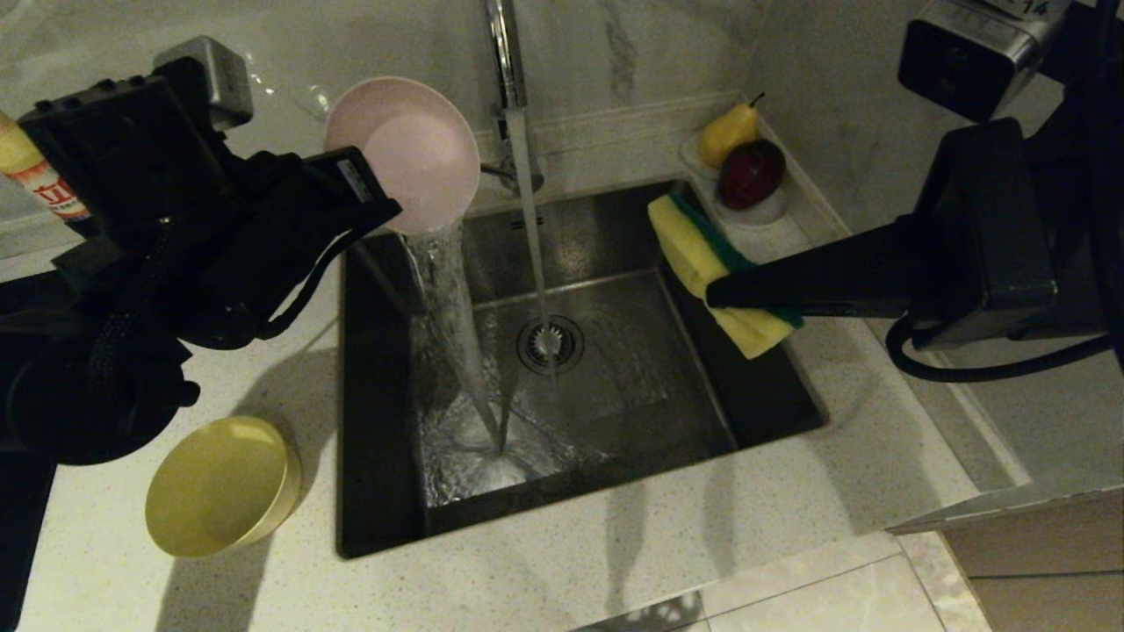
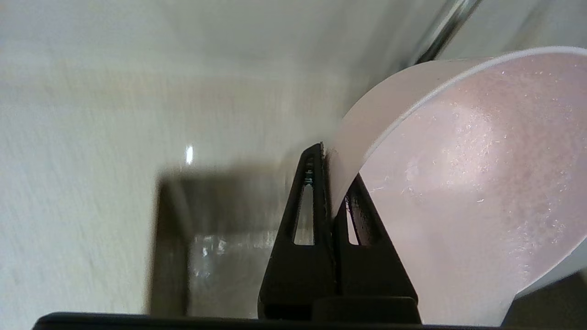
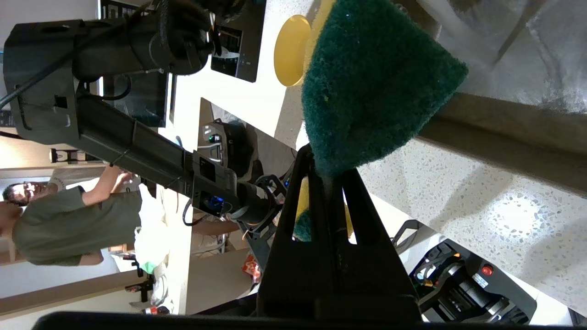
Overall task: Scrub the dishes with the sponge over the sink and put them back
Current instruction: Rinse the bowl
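My left gripper [image 1: 373, 206] is shut on the rim of the pale pink bowl [image 1: 413, 149], which is tipped on its side above the sink's [image 1: 378, 491] back left corner, and water pours from it into the basin. In the left wrist view the black fingers [image 2: 316, 183] pinch the pink bowl's [image 2: 467, 183] wall. My right gripper [image 1: 716, 294] is shut on the yellow-and-green sponge [image 1: 694, 250], held above the sink's right edge. The green face of the sponge [image 3: 371, 82] shows at the top middle of the right wrist view. A yellow bowl [image 1: 219, 483] stands upright on the counter left of the sink.
The faucet [image 1: 509, 70] runs a thin stream onto the drain strainer [image 1: 551, 344]. A pear [image 1: 729, 132] and a dark red fruit [image 1: 751, 171] sit on a small dish at the back right. A bottle [image 1: 39, 180] stands at the far left. A person stands behind in the right wrist view.
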`<state>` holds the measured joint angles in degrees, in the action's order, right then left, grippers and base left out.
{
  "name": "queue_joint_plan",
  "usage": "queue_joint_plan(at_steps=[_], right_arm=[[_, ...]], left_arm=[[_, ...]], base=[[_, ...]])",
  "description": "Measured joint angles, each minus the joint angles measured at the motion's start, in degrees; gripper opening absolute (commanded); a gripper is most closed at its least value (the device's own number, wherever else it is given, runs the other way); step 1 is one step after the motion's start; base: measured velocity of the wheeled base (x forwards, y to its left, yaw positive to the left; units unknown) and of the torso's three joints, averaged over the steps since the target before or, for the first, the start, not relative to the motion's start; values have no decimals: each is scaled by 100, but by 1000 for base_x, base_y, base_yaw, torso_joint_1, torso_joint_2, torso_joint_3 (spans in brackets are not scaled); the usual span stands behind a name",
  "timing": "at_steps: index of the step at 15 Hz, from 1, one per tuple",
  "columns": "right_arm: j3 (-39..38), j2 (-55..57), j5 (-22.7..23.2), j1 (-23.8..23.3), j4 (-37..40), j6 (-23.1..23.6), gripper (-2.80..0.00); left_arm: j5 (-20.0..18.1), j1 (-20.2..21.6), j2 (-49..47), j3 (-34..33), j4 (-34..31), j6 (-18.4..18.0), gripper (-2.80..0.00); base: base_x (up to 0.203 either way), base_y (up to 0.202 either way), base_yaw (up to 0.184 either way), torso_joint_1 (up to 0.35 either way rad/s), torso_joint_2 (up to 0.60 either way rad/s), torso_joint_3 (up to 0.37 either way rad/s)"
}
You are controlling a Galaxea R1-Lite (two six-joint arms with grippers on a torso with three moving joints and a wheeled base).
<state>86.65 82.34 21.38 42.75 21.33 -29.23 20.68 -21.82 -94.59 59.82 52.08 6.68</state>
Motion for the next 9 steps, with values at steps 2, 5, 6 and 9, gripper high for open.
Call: queue_joint_plan(at_steps=[2, 5, 6, 9], right_arm=[[-2, 21, 2, 2, -1, 0, -280], [39, 63, 3, 2, 26, -1, -280], [56, 77, 0, 2, 40, -4, -280], [95, 124, -18, 2, 52, 11, -280]], left_arm=[[-195, -4, 76, -275, 809, -310, -280], [-711, -6, 202, -601, 1620, -416, -280], [-765, -6, 238, -667, 1736, -426, -280], [-800, -2, 320, -826, 2266, -703, -280]], base=[[0, 0, 0, 0, 0, 0], [0, 0, 0, 0, 0, 0], [0, 0, 0, 0, 0, 0], [0, 0, 0, 0, 0, 0]])
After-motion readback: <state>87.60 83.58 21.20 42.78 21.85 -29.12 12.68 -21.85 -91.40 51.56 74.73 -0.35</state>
